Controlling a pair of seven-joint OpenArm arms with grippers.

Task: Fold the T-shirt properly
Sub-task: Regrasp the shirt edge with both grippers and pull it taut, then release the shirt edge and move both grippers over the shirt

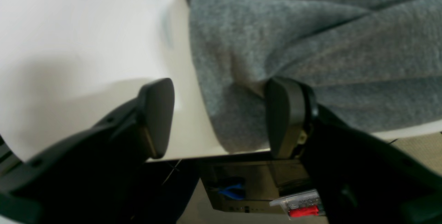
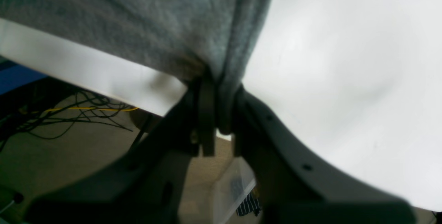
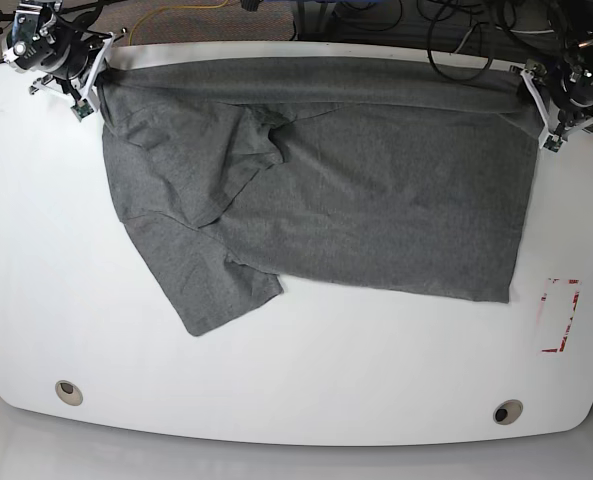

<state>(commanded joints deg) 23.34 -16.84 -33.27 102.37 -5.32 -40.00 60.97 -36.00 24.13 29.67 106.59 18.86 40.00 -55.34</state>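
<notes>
Where the white table (image 3: 36, 300) meets its far edge on the base view's left, the right gripper (image 2: 217, 120) is pinched tight on a bunched corner of the dark heather-grey knit T-shirt (image 3: 376, 190). That shirt lies spread across the table's far half, one sleeve trailing toward the near side. Over at the other far corner, the left gripper (image 1: 221, 117) stands with jaws apart, straddling the cloth's edge.

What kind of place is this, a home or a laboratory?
Most likely a robotics lab or workshop, not a home. A white table carries only the T-shirt, with a gripper at each far corner. Loose cables trail over the floor behind the table, and a clear parts box sits below its edge.
</notes>
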